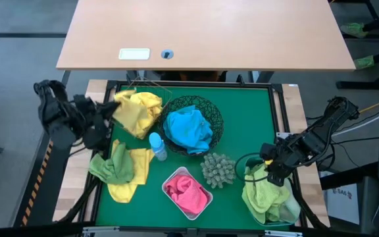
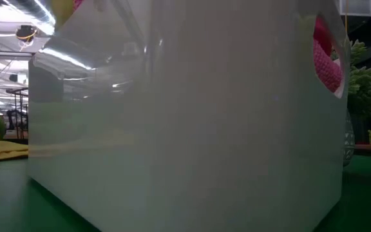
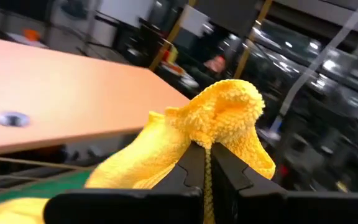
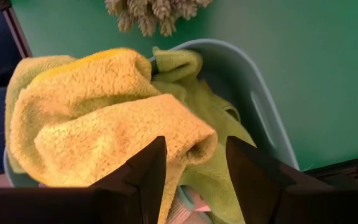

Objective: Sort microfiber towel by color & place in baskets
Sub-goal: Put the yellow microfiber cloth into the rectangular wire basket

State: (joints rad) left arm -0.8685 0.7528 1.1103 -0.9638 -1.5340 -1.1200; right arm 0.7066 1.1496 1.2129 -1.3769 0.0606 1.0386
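Holding a yellow towel pinched between its pressed-together fingers, the left gripper hangs at the left edge of the green mat. The cloth droops from the pincer toward the thin wire basket just beside it, where more yellow cloth is bunched. To do this step well, the pincer should carry the fold fully over that basket before letting go, so no corner trails onto the mat.

Below the left pincer, a lime green towel lies on another yellow towel. Further right sit a small blue bottle, then the round black wire-mesh bowl with a bright blue towel, and the white rectangular tub with a pink towel. A spiky grey-green ball stands between this tub and the right pincer.

At the right, the right gripper hovers over the translucent blue tub, fingers spread either side of a ridge of green towels; whether it touches the cloth is hard to judge.

All towels are soft, nubbly, looped pile, crumpled into rounded folds.
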